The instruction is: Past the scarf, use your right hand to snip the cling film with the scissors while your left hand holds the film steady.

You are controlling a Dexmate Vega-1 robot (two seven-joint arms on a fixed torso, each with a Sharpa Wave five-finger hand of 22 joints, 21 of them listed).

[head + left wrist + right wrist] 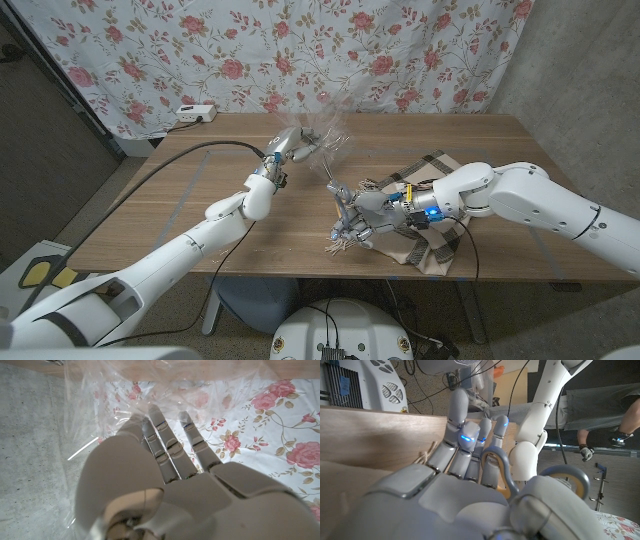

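The left hand [290, 145] holds the cling film [325, 135] up above the bench [200, 200], fingers clamped on it. The right hand [365, 212] grips the scissors [338, 192] over the scarf [440, 240]. The thin film could slip or crumple, so the blades may miss.

Clear, glossy cling film [322, 135], crinkled and catching highlights, is held up by the left hand [290, 146], whose smooth matt grey plastic fingers [162, 442] are seen through and against it. Grey scissors [345, 195] with smooth, rounded plastic handle loops [496, 462] are gripped in the right hand [372, 213] (pale, satin-finished shells). Under that hand a woven checked scarf [432, 240] with a frayed fringe is spread on the matt wooden table [200, 210].
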